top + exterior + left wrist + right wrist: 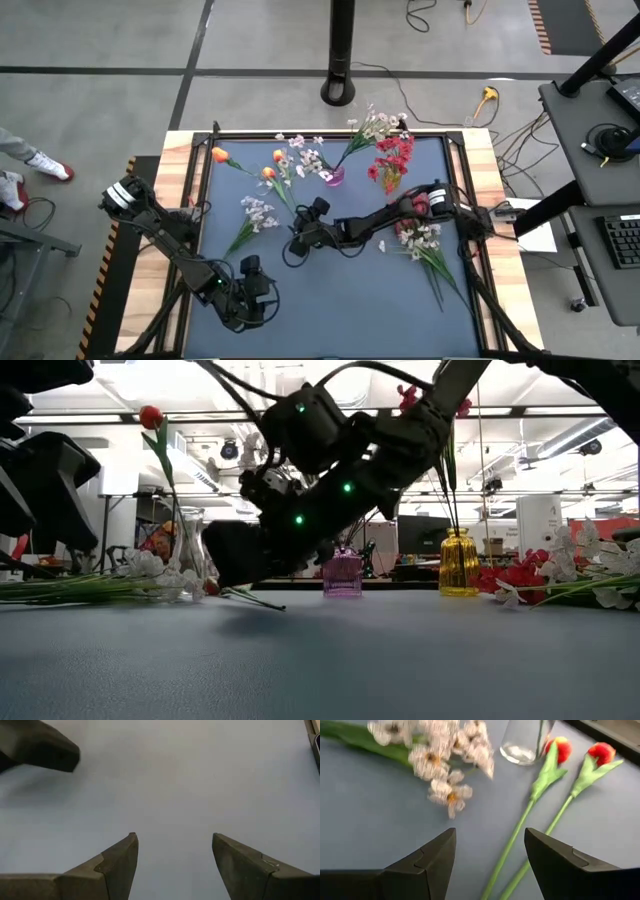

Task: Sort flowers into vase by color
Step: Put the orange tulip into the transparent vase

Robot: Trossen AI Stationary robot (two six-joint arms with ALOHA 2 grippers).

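Reaching: right gripper [490, 865], fingers spread, nearing two orange tulips [520, 840] to straddle a stem.
Waiting: left gripper [172, 865], spread, near-left.

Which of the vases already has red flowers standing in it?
The yellow vase, toward the table's back right in the high view. Red flowers stand in it; the pink vase beside it holds white sprays, and the clear vase holds no red blossoms.

Bright even overhead light, soft shadows, blurred white blossoms [432, 757], backlit low view
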